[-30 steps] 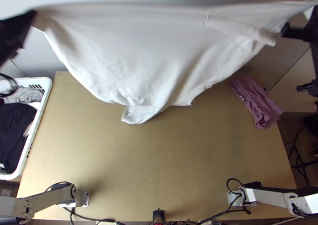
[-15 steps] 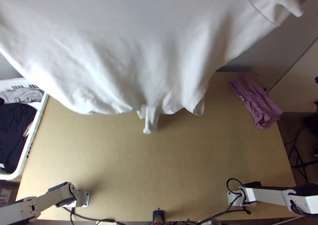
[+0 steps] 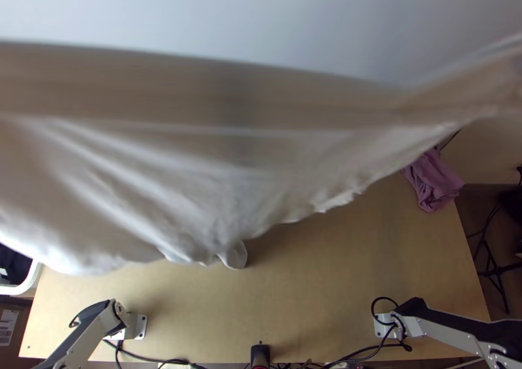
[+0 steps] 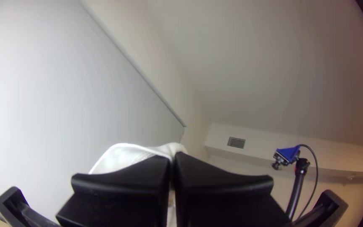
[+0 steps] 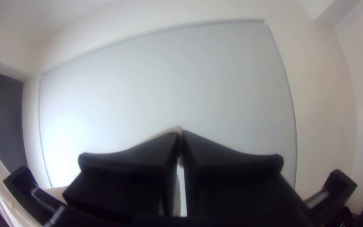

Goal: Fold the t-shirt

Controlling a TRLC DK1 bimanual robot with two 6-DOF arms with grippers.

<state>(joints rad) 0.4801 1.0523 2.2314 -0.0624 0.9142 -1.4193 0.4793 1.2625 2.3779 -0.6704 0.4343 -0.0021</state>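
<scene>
1. Pinching the white cloth t-shirt [image 3: 196, 186], my left and right jaws are closed on its fabric.
2. It hangs spread over the light wooden desk [image 3: 326, 284].
3. I judge laying down and all folding remain.

left arm [image 3: 89, 336]: near left, angled outward | right arm [image 3: 450, 335]: near right, angled outward | left gripper [image 4: 172, 156], right gripper [image 5: 180, 135]: pinched closed
</scene>
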